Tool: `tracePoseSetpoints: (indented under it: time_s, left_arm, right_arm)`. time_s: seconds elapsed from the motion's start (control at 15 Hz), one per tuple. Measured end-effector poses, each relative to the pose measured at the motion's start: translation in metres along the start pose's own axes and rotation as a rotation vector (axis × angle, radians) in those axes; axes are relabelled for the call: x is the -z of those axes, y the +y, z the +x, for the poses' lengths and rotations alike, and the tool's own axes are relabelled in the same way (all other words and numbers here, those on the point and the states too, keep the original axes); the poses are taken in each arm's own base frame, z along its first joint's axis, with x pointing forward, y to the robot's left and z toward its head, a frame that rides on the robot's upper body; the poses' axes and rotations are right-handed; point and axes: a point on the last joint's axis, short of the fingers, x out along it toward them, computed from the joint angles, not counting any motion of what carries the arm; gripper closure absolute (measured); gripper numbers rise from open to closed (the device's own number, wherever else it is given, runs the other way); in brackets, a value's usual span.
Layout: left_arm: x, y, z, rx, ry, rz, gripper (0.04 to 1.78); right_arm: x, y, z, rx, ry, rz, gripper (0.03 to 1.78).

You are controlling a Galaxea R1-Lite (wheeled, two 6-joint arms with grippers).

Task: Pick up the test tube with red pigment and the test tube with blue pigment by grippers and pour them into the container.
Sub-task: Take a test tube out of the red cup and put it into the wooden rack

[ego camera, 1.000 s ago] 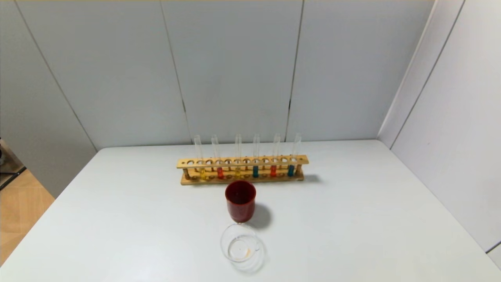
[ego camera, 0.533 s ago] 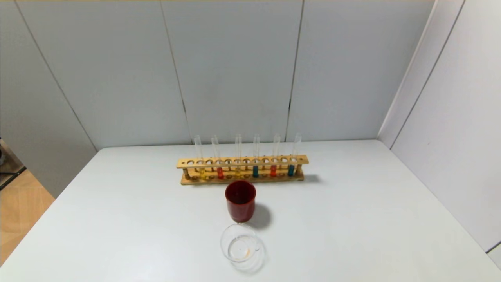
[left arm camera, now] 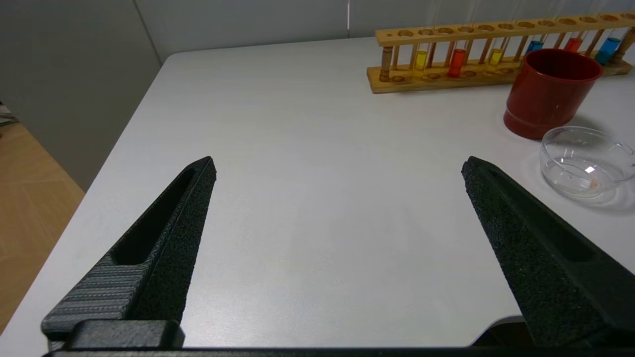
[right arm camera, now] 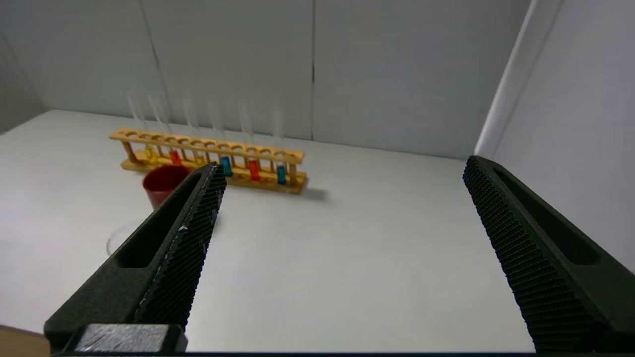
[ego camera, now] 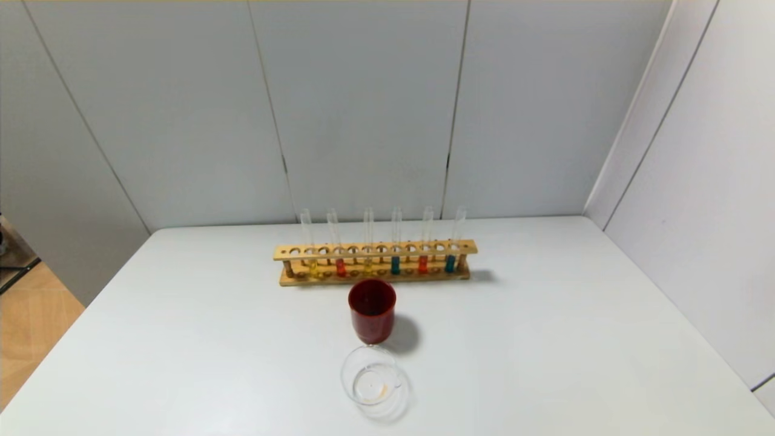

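A wooden rack [ego camera: 374, 249] at the table's middle back holds several upright glass tubes. Two test tubes with red pigment stand in it, one left of centre [ego camera: 340, 266] [left arm camera: 456, 62] and one toward the right [ego camera: 422, 264] [right arm camera: 254, 169]. The test tube with blue pigment [ego camera: 450, 263] [left arm camera: 609, 49] stands at the rack's right end. The container [ego camera: 370, 381] [left arm camera: 585, 161], a low clear glass beaker, sits near the front edge. My left gripper [left arm camera: 337, 166] and right gripper [right arm camera: 342, 166] hang open over bare table, both outside the head view.
A dark red cup [ego camera: 372, 318] [left arm camera: 550, 91] stands between the rack and the beaker. Yellow tubes [ego camera: 313, 266] and a teal tube [ego camera: 395, 265] also sit in the rack. Grey wall panels close the back and right side. The table's left edge drops to a wooden floor [ego camera: 30, 321].
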Motion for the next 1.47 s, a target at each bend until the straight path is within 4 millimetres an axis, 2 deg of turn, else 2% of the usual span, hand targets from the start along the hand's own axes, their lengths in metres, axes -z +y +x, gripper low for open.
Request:
tracePoseSetpoints:
  time_s: [0.13,0.27,0.47,0.6,0.8,1.0,1.27,1.47]
  left_arm:
    - [0.000,0.000,0.000,0.000,0.000,0.000,0.07]
    - [0.000,0.000,0.000,0.000,0.000,0.000,0.07]
    - [0.000,0.000,0.000,0.000,0.000,0.000,0.07]
    - [0.000,0.000,0.000,0.000,0.000,-0.001,0.07]
    - [0.000,0.000,0.000,0.000,0.000,0.000,0.07]
    - [0.000,0.000,0.000,0.000,0.000,0.000,0.07]
    - [0.000,0.000,0.000,0.000,0.000,-0.001,0.07]
    - [0.000,0.000,0.000,0.000,0.000,0.000,0.07]
  right_arm:
    - [-0.018,-0.006,0.030,-0.040,0.015,0.011,0.06]
    - [-0.028,-0.013,0.068,-0.068,0.036,0.035,0.06]
    - [-0.028,-0.024,0.130,-0.102,0.077,0.068,0.06]
    - [-0.018,-0.033,0.174,-0.119,0.107,0.093,0.06]
    - [0.005,-0.049,0.233,-0.144,0.142,0.116,0.06]
    - [0.037,-0.060,0.277,-0.216,0.180,0.135,0.06]
    - [0.085,-0.069,0.330,-0.348,0.189,0.144,0.06]
    - [0.118,-0.068,0.358,-0.463,0.186,0.119,0.06]
